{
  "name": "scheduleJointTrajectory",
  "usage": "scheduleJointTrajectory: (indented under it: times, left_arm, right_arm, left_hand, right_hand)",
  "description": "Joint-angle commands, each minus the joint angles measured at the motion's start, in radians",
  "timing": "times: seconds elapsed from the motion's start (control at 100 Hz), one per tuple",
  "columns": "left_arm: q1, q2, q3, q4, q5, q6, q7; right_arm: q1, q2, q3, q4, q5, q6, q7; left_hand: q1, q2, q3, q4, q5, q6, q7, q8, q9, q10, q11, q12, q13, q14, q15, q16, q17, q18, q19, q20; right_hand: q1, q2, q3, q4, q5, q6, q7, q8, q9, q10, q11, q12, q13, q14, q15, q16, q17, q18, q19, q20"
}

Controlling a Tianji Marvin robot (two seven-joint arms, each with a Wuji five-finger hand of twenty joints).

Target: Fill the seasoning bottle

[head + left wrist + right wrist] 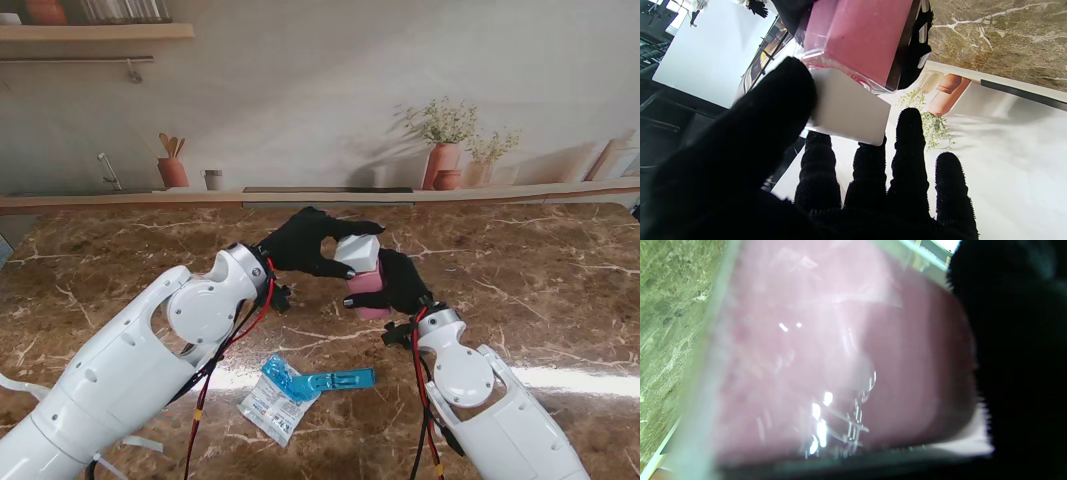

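The seasoning bottle (366, 284) is clear with pink contents and is held up above mid-table. My right hand (402, 283), in a black glove, is wrapped around its side. In the right wrist view the pink bottle (840, 366) fills the picture, blurred. Its white square cap (358, 253) sits on top, pinched between the thumb and fingers of my black-gloved left hand (312, 241). The left wrist view shows the cap (848, 115) against the pink bottle (863, 36), thumb on one side and fingers (910, 143) on the other. Whether the cap is seated or lifted off I cannot tell.
A torn white and blue seasoning packet (278, 397) and a blue strip (335, 380) lie on the brown marble table (540, 290), nearer to me, between my arms. A backdrop wall with printed pots stands along the far edge.
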Motion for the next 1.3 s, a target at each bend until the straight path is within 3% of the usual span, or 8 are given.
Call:
scheduleJointTrajectory:
  times: [0.0,0.14,0.34,0.53,0.78,1.06,1.29]
  left_arm:
    - [0.002,0.010,0.000,-0.004,-0.007,0.000,-0.009]
    - [-0.004,0.022,-0.006,-0.022,0.002,-0.003,-0.048]
    - [-0.007,0.026,-0.011,-0.033,-0.016,0.009,-0.076]
    - [-0.005,0.017,-0.007,-0.026,-0.008,0.012,-0.039]
    - [0.001,0.010,-0.005,-0.024,0.009,0.014,-0.005]
    - [0.005,0.010,-0.003,-0.020,0.013,0.010,0.000]
    - [0.003,0.015,-0.007,-0.030,-0.012,0.019,-0.032]
  right_arm:
    - [0.001,-0.003,0.004,-0.018,0.005,0.005,0.011]
    - [0.003,0.000,0.002,-0.017,-0.005,0.006,0.016]
    - [0.006,0.002,-0.001,-0.018,-0.014,0.004,0.019]
    - [0.005,0.003,-0.004,-0.017,-0.038,0.007,0.012]
    - [0.004,0.005,-0.004,-0.019,-0.062,0.009,0.007]
    - [-0.003,0.000,-0.003,-0.028,-0.012,0.005,0.011]
    - [-0.007,0.004,0.002,-0.037,0.018,0.006,0.040]
  left_hand:
    - [0.129,0.155,0.161,0.070,0.041,0.023,0.855,-0.013,0.087,-0.174,0.161,-0.026,-0.047,-0.042,-0.032,-0.013,-0.034,-0.039,-0.026,-0.009]
    - [0.163,0.199,0.130,0.067,0.058,0.018,0.837,-0.010,0.090,-0.184,0.161,-0.030,-0.058,-0.047,-0.034,-0.018,-0.033,-0.046,-0.044,-0.013]
    - [0.232,0.281,-0.010,0.037,0.093,0.023,0.825,-0.021,0.124,-0.171,0.143,0.006,-0.064,-0.043,-0.027,-0.019,-0.031,-0.058,-0.068,-0.011]
    - [0.236,0.251,-0.070,0.029,0.135,0.016,0.917,-0.017,0.236,-0.140,0.120,0.145,-0.020,-0.017,0.031,0.030,-0.024,-0.056,-0.031,0.027]
    - [0.228,0.237,-0.077,0.026,0.148,0.009,1.005,-0.007,0.290,-0.121,0.131,0.260,0.007,-0.008,0.078,0.080,-0.018,-0.059,-0.001,0.027]
    - [0.211,0.191,-0.031,0.032,0.123,0.005,0.987,-0.034,0.277,-0.142,0.061,0.236,-0.008,-0.017,0.043,0.067,-0.023,-0.048,0.001,0.022]
    - [0.218,0.204,0.081,0.037,0.111,0.034,0.846,-0.040,0.165,-0.163,0.127,0.059,-0.048,-0.021,0.003,0.023,-0.031,-0.055,-0.032,0.003]
  right_hand:
    - [0.322,0.393,0.362,0.073,0.164,-0.210,0.187,0.047,0.059,-0.109,0.098,0.031,0.071,-0.092,0.182,0.067,0.015,-0.036,0.020,0.021]
    - [0.322,0.393,0.362,0.073,0.164,-0.210,0.186,0.047,0.059,-0.110,0.097,0.031,0.070,-0.092,0.182,0.067,0.015,-0.036,0.019,0.021]
    - [0.322,0.393,0.363,0.073,0.164,-0.210,0.186,0.047,0.059,-0.109,0.097,0.031,0.070,-0.092,0.182,0.067,0.014,-0.036,0.019,0.021]
    - [0.322,0.393,0.362,0.073,0.164,-0.209,0.187,0.047,0.058,-0.107,0.097,0.031,0.070,-0.091,0.183,0.068,0.014,-0.035,0.019,0.021]
    - [0.322,0.394,0.361,0.073,0.164,-0.210,0.186,0.047,0.058,-0.108,0.096,0.031,0.071,-0.092,0.183,0.068,0.014,-0.035,0.019,0.021]
    - [0.322,0.394,0.361,0.073,0.164,-0.210,0.186,0.047,0.058,-0.108,0.096,0.032,0.070,-0.092,0.182,0.068,0.014,-0.035,0.019,0.021]
    - [0.323,0.394,0.362,0.073,0.163,-0.208,0.186,0.047,0.059,-0.105,0.096,0.031,0.070,-0.090,0.182,0.068,0.013,-0.032,0.019,0.022]
